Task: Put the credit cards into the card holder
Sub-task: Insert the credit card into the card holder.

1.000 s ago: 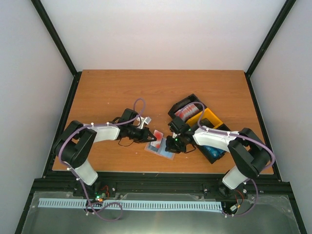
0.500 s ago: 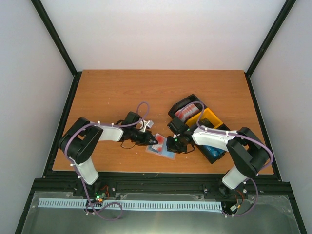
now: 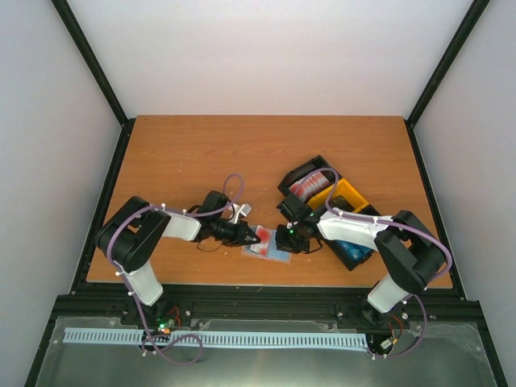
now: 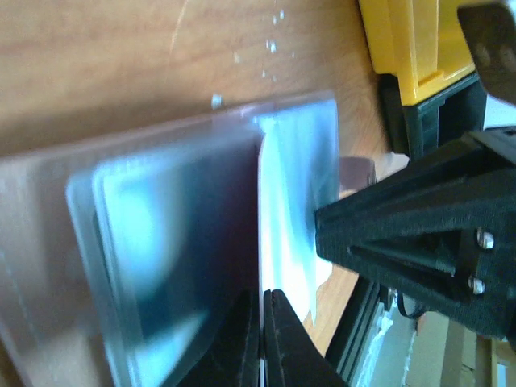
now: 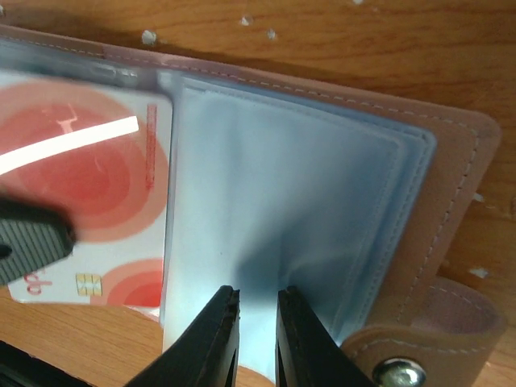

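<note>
Jaws of left gripper [image 4: 261, 300] are sitting almost together, pinching the thin edge of a white credit card [image 5: 81, 169], glossy plastic with red circles, which is lying against the clear pockets. Right gripper [image 5: 256, 297] is resting on a pale, see-through pocket leaf [image 5: 282, 201] with a narrow gap between its jaws. Card holder [image 5: 451, 185], tan with stitched border and metal snap stud [image 5: 399, 373], is lying open on the wooden table [image 3: 201, 153], just beside the black-and-yellow tray [image 3: 302, 173].
</note>
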`<control>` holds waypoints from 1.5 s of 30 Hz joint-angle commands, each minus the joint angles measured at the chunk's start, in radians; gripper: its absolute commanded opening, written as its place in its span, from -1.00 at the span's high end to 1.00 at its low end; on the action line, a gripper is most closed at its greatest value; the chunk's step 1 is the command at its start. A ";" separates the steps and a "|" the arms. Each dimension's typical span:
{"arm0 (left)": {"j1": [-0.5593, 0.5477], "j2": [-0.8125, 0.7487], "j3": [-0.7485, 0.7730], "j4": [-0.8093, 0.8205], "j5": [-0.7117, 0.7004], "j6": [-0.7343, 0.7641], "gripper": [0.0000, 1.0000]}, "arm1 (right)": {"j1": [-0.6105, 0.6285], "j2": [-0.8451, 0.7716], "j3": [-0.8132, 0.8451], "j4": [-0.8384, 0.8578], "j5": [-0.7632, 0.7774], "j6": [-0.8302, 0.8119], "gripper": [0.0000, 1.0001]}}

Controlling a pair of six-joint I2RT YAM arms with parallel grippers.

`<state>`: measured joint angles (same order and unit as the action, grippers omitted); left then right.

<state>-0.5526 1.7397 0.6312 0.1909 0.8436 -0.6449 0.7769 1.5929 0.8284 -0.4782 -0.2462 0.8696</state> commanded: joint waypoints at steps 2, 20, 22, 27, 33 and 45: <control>-0.013 -0.052 -0.070 0.089 0.046 -0.091 0.99 | 0.005 0.039 -0.039 -0.018 0.058 0.020 0.68; -0.013 -0.010 -0.090 0.216 0.071 -0.229 0.99 | 0.006 0.041 -0.063 0.029 0.049 0.032 0.68; -0.013 -0.004 -0.089 0.222 0.071 -0.226 0.99 | 0.007 0.042 -0.066 0.034 0.045 0.034 0.68; -0.013 0.022 -0.088 0.268 0.089 -0.236 0.99 | 0.007 0.039 -0.069 0.043 0.040 0.040 0.68; -0.018 0.036 -0.090 0.301 0.099 -0.241 0.99 | 0.007 0.035 -0.069 0.047 0.038 0.043 0.68; -0.033 0.055 -0.079 0.327 0.089 -0.260 0.99 | 0.007 -0.036 -0.078 0.040 0.064 0.047 0.66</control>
<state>-0.5751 1.7809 0.5331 0.4759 0.9287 -0.8940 0.7769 1.5738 0.7860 -0.3927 -0.2539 0.9062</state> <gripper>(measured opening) 0.026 0.164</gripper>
